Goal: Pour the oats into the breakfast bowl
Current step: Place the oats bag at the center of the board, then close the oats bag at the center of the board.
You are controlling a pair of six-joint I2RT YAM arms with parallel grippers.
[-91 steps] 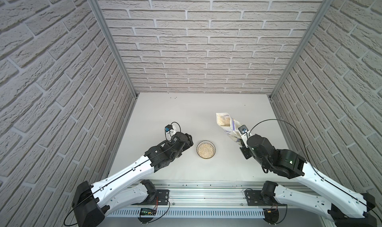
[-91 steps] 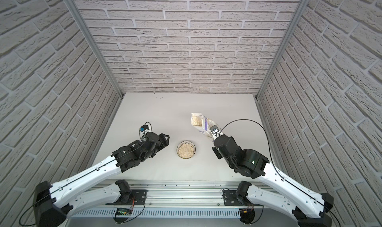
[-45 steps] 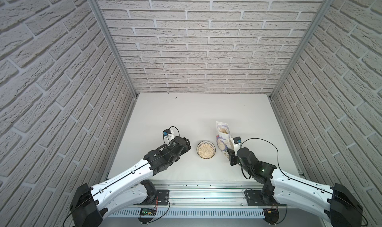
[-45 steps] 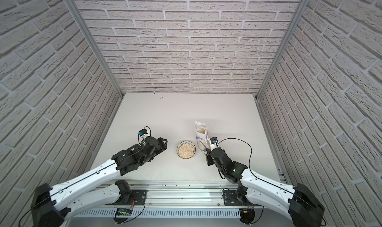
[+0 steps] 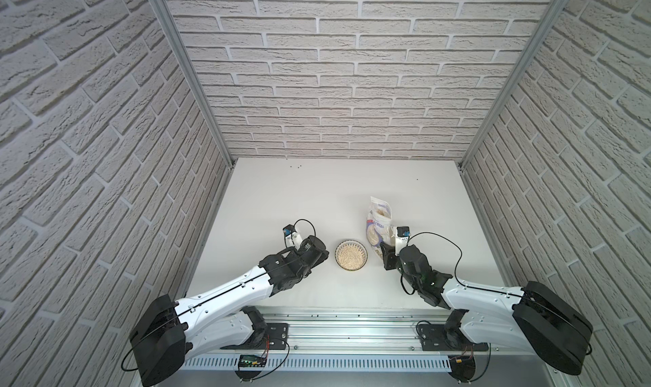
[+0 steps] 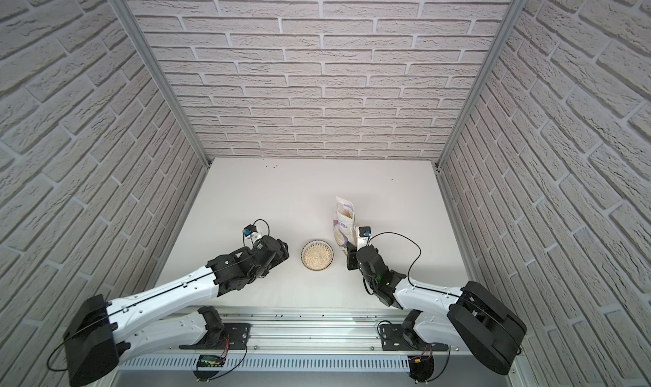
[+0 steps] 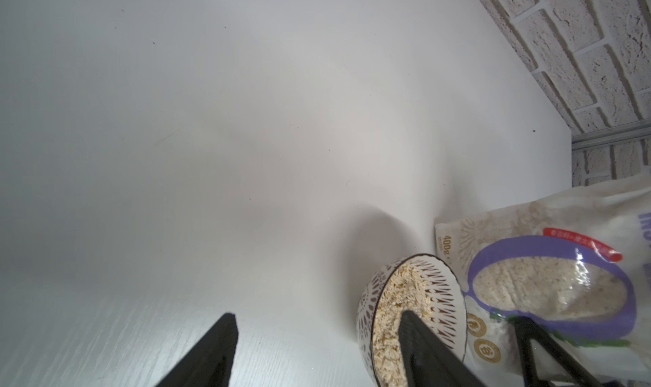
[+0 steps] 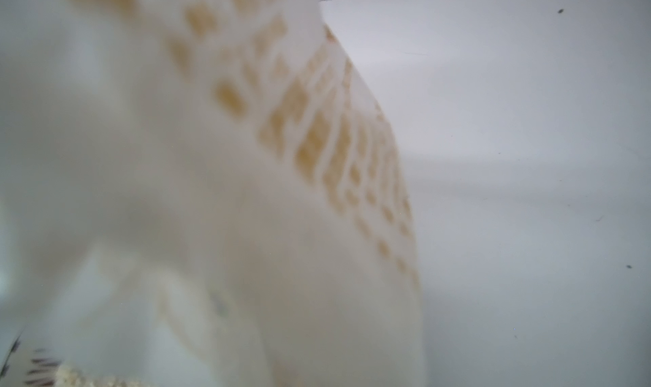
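Oats [image 7: 389, 306] fill the breakfast bowl [image 7: 366, 309], and the upright oats bag [image 5: 378, 223] just beside it could topple onto it if the right gripper [image 5: 385, 255], low against it, pinching or loose I cannot tell, drags the plastic, while the left gripper [image 7: 317, 314] hangs spread and empty on the bowl's other side.

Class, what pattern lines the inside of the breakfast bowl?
The breakfast bowl shows dark radiating strokes on white, with a dark rim; clearest in the left wrist view.
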